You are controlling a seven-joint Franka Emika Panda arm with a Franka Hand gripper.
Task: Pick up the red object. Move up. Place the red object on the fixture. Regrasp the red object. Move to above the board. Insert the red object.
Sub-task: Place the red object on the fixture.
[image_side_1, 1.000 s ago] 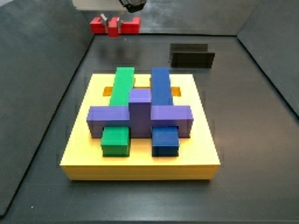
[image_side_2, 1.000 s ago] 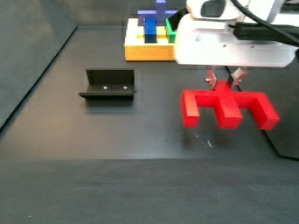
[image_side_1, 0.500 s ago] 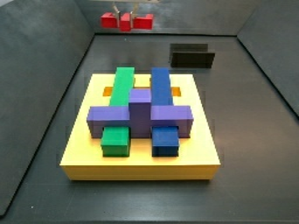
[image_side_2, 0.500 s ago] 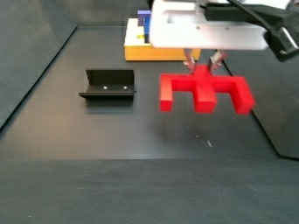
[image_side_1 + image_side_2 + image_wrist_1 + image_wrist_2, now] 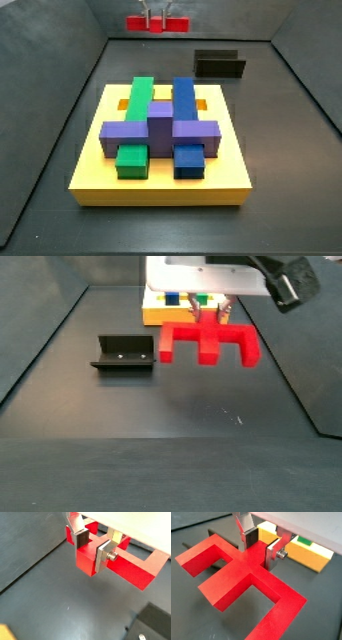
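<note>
My gripper [image 5: 92, 546] is shut on the red object [image 5: 121, 563], gripping its central stem and holding it in the air above the dark floor. The red object also shows in a wrist view [image 5: 238, 582] and in both side views [image 5: 159, 22] [image 5: 209, 343]. The gripper shows in a wrist view [image 5: 260, 548] and a side view [image 5: 211, 312]. The fixture [image 5: 124, 353] stands on the floor to the left of the held piece, and shows in a side view [image 5: 221, 64]. The yellow board [image 5: 163, 183] carries green, blue and purple blocks.
The board [image 5: 163, 314] lies behind the gripper in a side view, partly hidden by the arm. Dark walls enclose the floor. A corner of the fixture [image 5: 157, 623] and part of the board [image 5: 301, 554] show in the wrist views.
The gripper has risen with the red object and carried it left, toward the fixture and nearer the board.
</note>
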